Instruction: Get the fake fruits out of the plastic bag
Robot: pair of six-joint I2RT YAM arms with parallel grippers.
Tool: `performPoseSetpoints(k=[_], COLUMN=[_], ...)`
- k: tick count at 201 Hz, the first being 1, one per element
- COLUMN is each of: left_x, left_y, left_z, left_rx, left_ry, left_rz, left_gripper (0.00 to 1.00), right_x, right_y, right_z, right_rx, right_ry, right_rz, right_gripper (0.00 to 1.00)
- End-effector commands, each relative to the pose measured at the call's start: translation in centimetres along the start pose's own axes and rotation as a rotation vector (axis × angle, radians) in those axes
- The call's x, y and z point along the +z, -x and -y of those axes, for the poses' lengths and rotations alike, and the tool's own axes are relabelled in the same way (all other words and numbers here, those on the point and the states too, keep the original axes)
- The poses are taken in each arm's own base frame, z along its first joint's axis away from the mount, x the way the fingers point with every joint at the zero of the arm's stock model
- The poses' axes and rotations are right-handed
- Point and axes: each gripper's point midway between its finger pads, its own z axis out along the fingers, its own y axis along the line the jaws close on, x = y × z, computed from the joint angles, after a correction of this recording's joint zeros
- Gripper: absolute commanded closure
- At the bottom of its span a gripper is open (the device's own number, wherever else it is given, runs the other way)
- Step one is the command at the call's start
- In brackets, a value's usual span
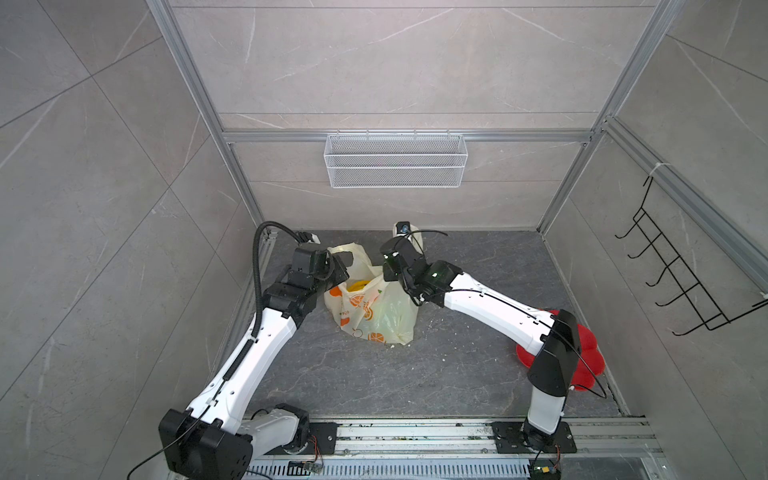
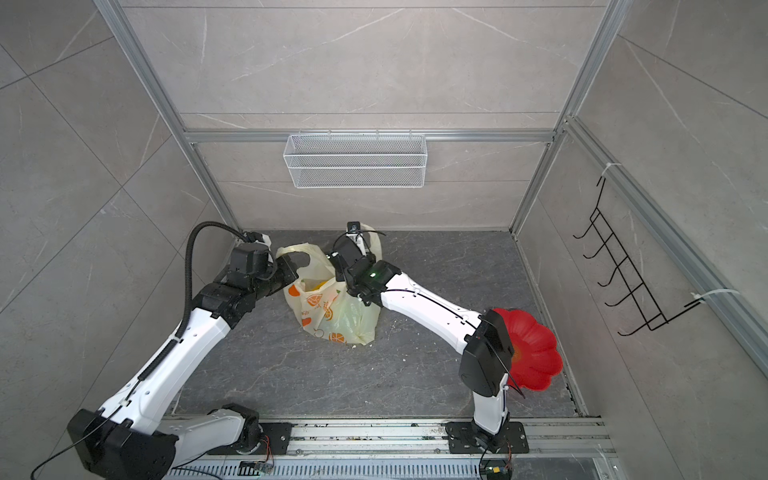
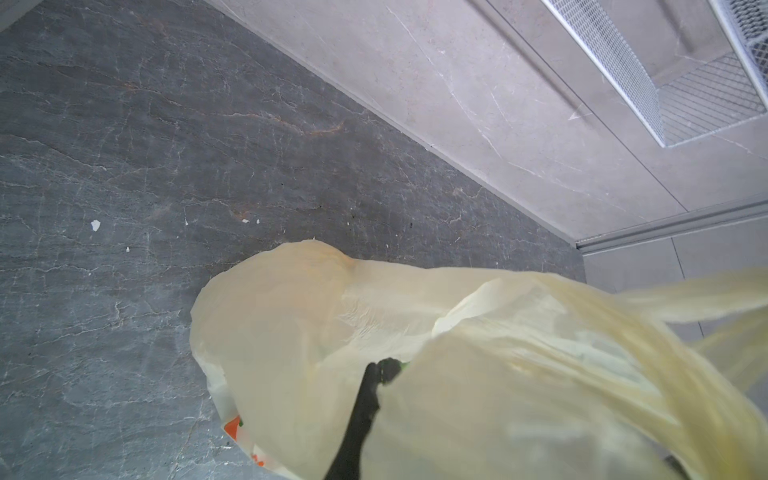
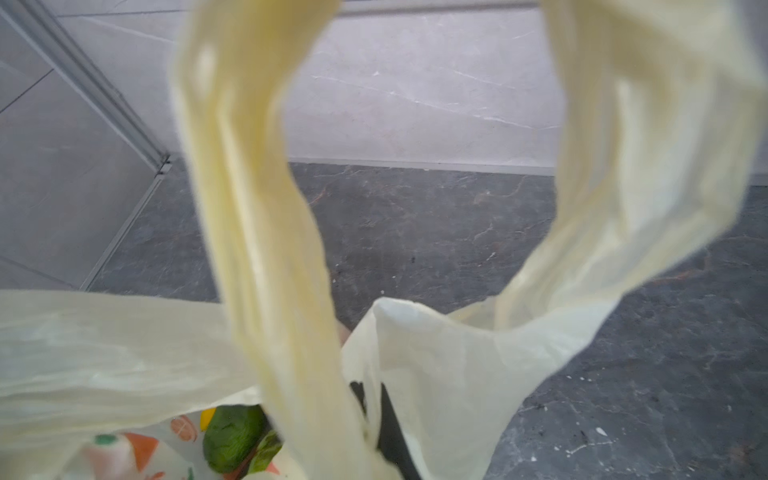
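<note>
Looped handles (image 4: 257, 232) of the thin, crinkly, pale-yellow plastic bag (image 1: 374, 316), standing mid-frame on the table (image 1: 457, 374), frame its mouth, whose rim the left hand (image 1: 347, 266) and right hand (image 1: 387, 275) each pinch; spreading gently, without tearing, should expose the fake fruits (image 4: 232, 436) inside.

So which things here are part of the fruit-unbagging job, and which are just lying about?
Job:
- plastic bag
- fake fruits inside it; only a green one and a yellow one show

Lying about:
- red flower-shaped plate, partly under the right arm
- white wire basket on the back wall
- black hook rack on the side wall
</note>
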Motion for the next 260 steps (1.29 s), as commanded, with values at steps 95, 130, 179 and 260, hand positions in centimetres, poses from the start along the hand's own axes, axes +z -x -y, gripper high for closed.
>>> performPoseSetpoints(k=[95,130,179,260], left_x=[-0.8,1.7,5.0,-0.2], left_y=[-1.9,-9.1,-14.4,-14.7], left_z=[1.2,-4.7,-7.5,-6.7], left_rx=[-0.226,-0.261,-0.287,-0.058], left_ry=[-0.269,-0.198,-0.120,-0.059], left_rz=[0.018,-0.061,-0.232,-0.187], left_gripper=[1.00,1.00,1.00,0.51], right_x=[-6.6,-4.8,-4.5,-4.6], right_y=[-3.2,-11.8,-16.3,-15.0], right_z=[8.7,11.6,14.1,11.6], right_rx=[0.267,0.367,0.403,0.355], right_ry=[0.121,0.076,0.011,0.118], right_rz=[0.022,-0.064,-0.099,-0.113], right_gripper=[0.99,1.00,1.00,1.00])
